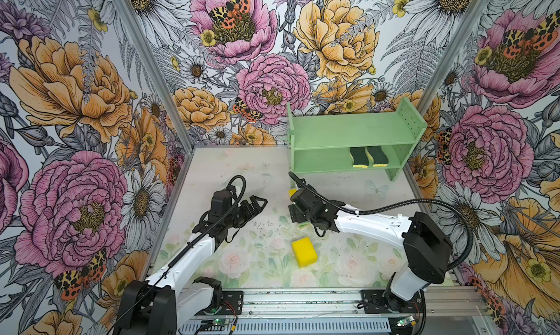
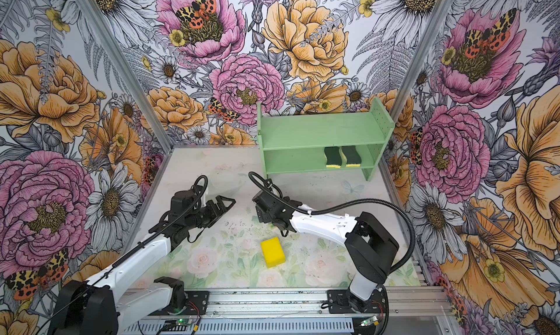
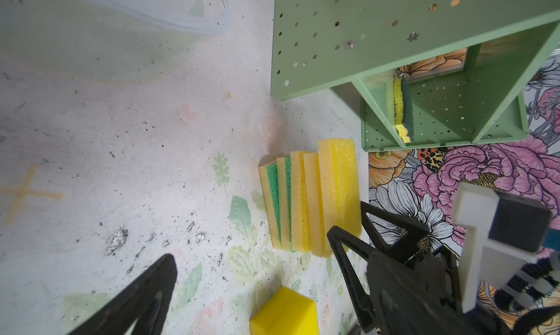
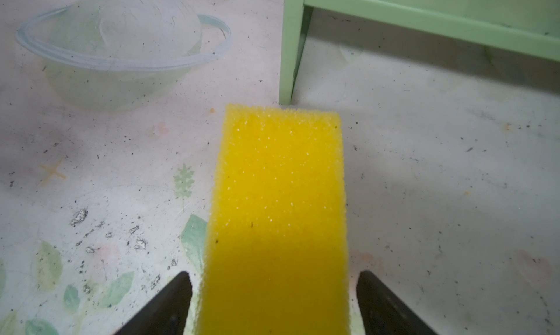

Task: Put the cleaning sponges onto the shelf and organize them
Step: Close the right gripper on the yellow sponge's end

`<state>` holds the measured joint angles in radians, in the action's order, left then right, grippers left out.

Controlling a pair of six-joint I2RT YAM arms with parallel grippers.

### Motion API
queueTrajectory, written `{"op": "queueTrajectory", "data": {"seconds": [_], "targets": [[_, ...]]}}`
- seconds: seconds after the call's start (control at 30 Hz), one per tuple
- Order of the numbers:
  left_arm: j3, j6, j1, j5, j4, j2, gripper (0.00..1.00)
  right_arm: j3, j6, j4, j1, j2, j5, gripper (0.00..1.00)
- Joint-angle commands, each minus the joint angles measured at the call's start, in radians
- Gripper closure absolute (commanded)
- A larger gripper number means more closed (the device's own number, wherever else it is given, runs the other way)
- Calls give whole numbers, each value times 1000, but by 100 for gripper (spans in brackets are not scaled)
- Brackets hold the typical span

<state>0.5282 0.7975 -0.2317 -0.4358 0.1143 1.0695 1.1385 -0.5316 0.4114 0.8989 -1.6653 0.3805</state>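
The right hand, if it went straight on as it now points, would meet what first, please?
The right hand straddles a yellow sponge, so that comes first; beyond it, probably the near leg of the shelf, though depth is unclear.

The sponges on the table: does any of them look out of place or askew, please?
Yes: one yellow sponge lies alone and turned askew, apart from the stack of sponges, which is itself staggered rather than squared up.
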Motion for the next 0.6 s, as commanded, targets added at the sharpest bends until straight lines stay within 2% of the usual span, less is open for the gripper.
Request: {"op": "queueTrajectory", "data": {"seconds": [0.0,0.57], "targets": [[-4,-12,-8,3,-20,2,1,27,1,0,-6,-20,-3,13],[-6,-12,-6,4,-19,1,1,27,3,0,-6,-21,-11,20]]}}
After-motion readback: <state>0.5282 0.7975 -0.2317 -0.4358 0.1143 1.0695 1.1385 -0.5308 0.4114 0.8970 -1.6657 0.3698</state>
